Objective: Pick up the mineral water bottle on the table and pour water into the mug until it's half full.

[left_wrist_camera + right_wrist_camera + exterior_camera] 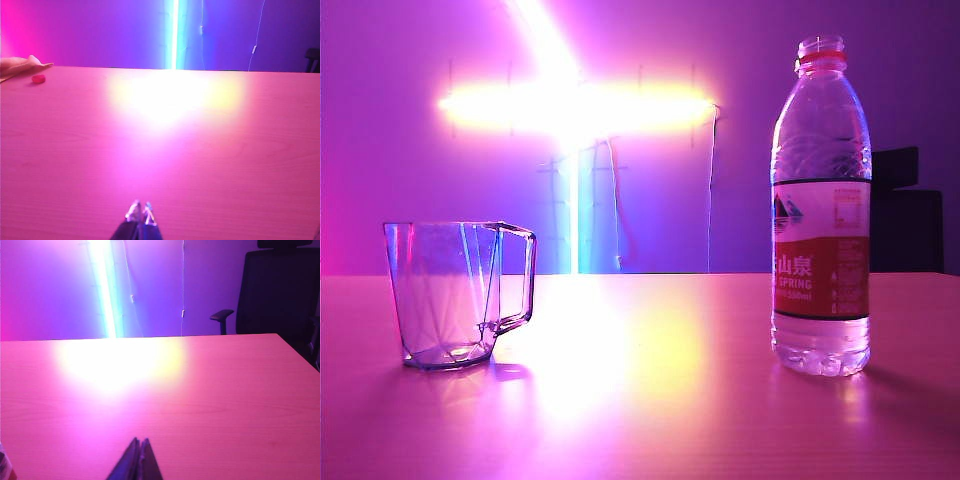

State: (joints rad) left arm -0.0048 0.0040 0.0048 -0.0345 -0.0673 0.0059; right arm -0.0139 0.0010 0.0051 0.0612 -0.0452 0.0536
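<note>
Clear plastic, the mineral water bottle stood upright on the table, well apart from the empty mug. Both the left gripper and right gripper hovered low over bare wood, fingers pressed together, holding nothing.

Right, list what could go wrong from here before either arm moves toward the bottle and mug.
1. The mineral water bottle stands tall, uncapped and nearly full on the table; a nudge from the shut right tool could tip it and spill.
2. The mug is clear and narrow-based; glare across the table may hide its rim and the half-full level.
3. The left tool, also shut, hangs low over the table, so neither tool is ready to grasp; both must open first.
</note>
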